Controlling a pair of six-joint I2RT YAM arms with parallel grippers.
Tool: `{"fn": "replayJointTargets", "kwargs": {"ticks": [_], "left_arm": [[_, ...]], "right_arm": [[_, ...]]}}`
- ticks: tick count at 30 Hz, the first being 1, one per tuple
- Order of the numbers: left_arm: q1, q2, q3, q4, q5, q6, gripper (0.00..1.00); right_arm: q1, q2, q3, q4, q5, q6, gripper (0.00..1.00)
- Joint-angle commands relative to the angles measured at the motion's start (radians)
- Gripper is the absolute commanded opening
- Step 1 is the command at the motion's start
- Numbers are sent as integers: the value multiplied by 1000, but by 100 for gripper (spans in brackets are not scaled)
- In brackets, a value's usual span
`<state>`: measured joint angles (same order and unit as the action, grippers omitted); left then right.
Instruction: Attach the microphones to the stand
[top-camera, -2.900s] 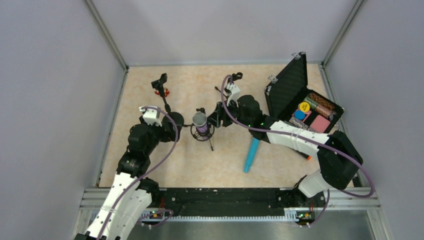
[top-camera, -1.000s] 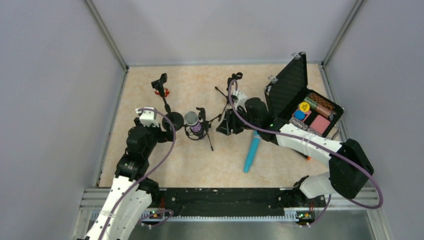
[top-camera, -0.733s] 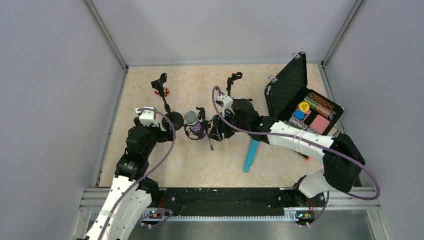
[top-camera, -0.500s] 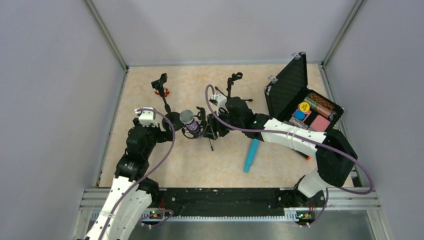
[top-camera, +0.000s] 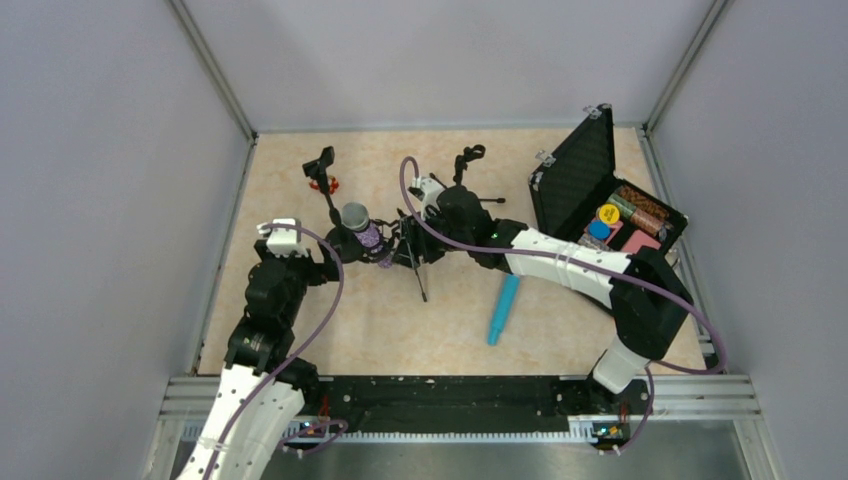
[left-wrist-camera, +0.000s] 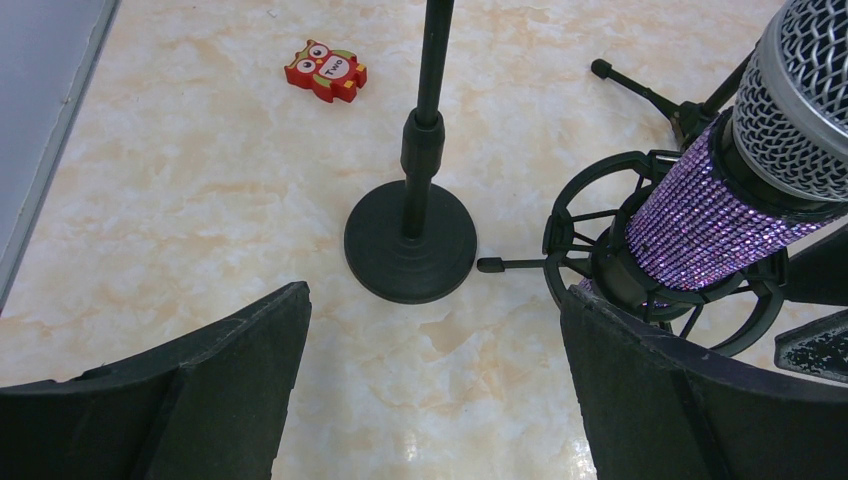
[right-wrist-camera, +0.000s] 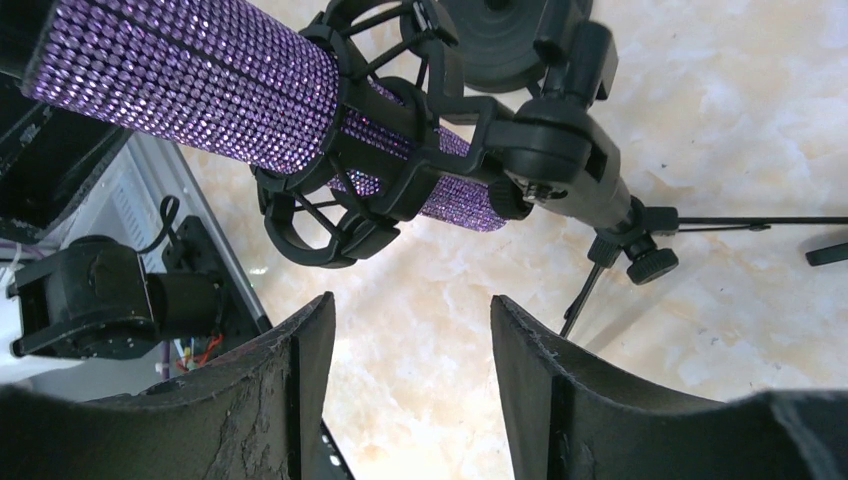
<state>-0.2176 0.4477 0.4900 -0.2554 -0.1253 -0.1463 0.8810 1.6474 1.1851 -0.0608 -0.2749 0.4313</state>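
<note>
The glittery purple microphone (top-camera: 362, 232) with a silver mesh head sits in a black shock mount (right-wrist-camera: 400, 170) on a small tripod stand (top-camera: 418, 262). It leans left toward the round-base stand (top-camera: 342, 240). My right gripper (top-camera: 405, 245) is open and empty just right of the mount, which shows above the jaws in the right wrist view (right-wrist-camera: 410, 390). My left gripper (left-wrist-camera: 430, 400) is open and empty, with the purple microphone (left-wrist-camera: 720, 200) at its right finger. The turquoise microphone (top-camera: 503, 308) lies on the table. The black microphone with an orange end is hidden.
A second tripod stand with a clip (top-camera: 468, 160) stands at the back. An open black case (top-camera: 585, 180) with coloured items is at the right. A red owl toy (left-wrist-camera: 325, 70) lies behind the round-base stand (left-wrist-camera: 410, 240).
</note>
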Motion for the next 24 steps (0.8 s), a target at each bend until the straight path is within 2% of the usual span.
{"fn": "replayJointTargets", "kwargs": {"ticks": [1, 7, 10, 14, 20, 24], "left_arm": [[4, -2, 25, 48, -11, 12, 99], [3, -1, 24, 47, -7, 12, 99], [3, -2, 24, 50, -5, 12, 99], [3, -3, 23, 50, -2, 14, 99], [3, -4, 22, 51, 1, 14, 99], [3, -4, 21, 53, 5, 14, 99]], "right_arm": [[9, -62, 9, 52, 40, -23, 60], [-21, -142, -43, 52, 5, -157, 67], [-69, -170, -71, 52, -54, -181, 68], [-128, -204, -126, 132, -148, -250, 69], [-135, -238, -216, 284, -233, -518, 73], [-136, -236, -252, 364, -242, -641, 79]]}}
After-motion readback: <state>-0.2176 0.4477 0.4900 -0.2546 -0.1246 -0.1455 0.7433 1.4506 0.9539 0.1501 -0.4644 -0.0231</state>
